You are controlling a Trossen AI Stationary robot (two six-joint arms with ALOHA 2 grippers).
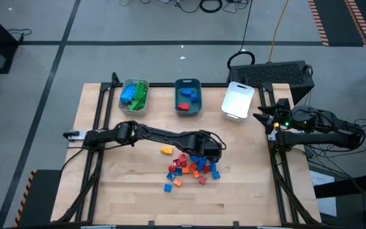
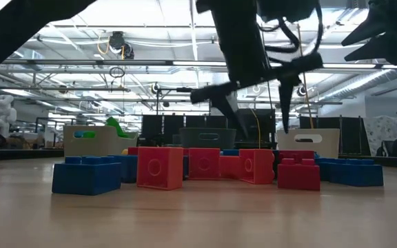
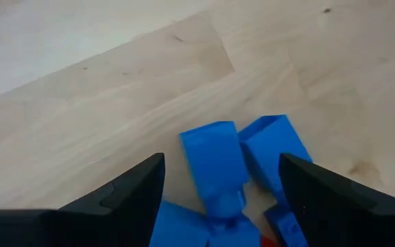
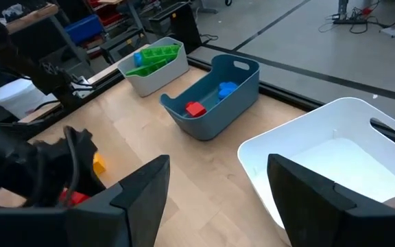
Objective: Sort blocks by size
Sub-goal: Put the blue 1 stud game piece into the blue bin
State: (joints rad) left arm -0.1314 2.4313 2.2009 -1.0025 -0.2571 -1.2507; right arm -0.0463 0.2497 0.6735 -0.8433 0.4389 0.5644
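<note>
Blocks cluster at table centre. Left hand, open, hovers at the pile's 1 o'clock edge, straddling a blue block. Next: descend, close. Right hand open, parked at 3 o'clock.

The surface is showing pale wood grain. At its centre, the loose blocks are lying in blue, red and orange, with one yellow-orange block at ten o'clock of the heap. Toward twelve o'clock, a grey tray is carrying green and blue blocks, a teal tray is carrying blue and red ones, and a white tray is showing plain white. Both arms are appearing dark, the left tool and the right tool black
</note>
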